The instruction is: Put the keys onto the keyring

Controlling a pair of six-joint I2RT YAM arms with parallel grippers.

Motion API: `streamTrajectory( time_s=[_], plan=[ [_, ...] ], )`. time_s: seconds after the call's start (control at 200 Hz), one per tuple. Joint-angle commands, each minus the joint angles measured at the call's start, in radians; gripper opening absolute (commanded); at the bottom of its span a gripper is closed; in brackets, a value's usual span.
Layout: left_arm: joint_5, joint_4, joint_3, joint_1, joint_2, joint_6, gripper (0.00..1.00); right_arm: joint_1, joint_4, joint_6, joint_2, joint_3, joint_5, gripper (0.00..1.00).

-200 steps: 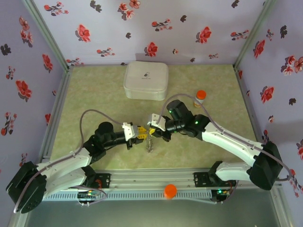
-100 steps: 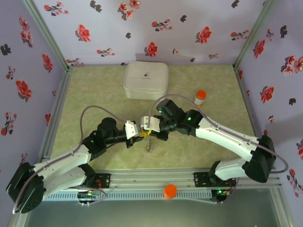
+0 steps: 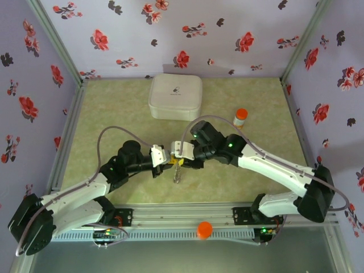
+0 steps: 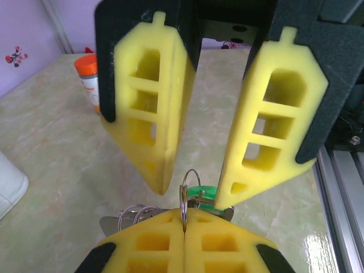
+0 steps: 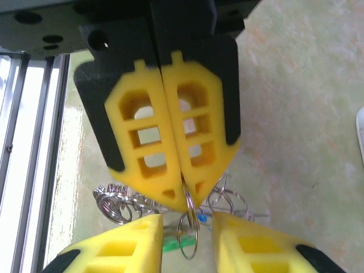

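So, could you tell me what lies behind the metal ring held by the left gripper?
A green key head and coiled silver rings show behind the metal ring; the shut left gripper hides the rest.

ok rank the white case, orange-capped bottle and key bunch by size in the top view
1. white case, by far
2. orange-capped bottle and key bunch: about alike, too close to rank

Behind the white rounded square zip case (image 3: 175, 96) rises a lavender back wall (image 3: 182, 34) printed with red and dark flowers. Matching side walls (image 3: 28, 85) flank the case. It lies on a pale green marbled tabletop (image 3: 114, 108), with silver aluminium rails (image 3: 170, 219) well in front of it.
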Motion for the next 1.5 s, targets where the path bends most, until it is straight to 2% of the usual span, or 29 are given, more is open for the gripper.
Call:
streamTrajectory(
  time_s=[0.0, 0.32, 0.96, 1.495],
  plan=[
    [0.023, 0.111, -0.013, -0.003, 0.007, 0.007, 0.00, -0.050, 0.097, 0.069, -0.064, -0.059, -0.059, 0.31],
    [0.016, 0.187, -0.042, -0.004, 0.018, 0.006, 0.00, -0.072, 0.141, 0.123, -0.089, -0.128, -0.096, 0.27],
    [0.013, 0.206, -0.057, -0.003, -0.012, -0.003, 0.00, -0.074, 0.129, 0.133, -0.068, -0.109, -0.088, 0.00],
    [0.016, 0.268, -0.077, -0.002, -0.012, -0.032, 0.00, -0.090, 0.077, 0.135, -0.032, -0.104, -0.047, 0.00]
  ],
)
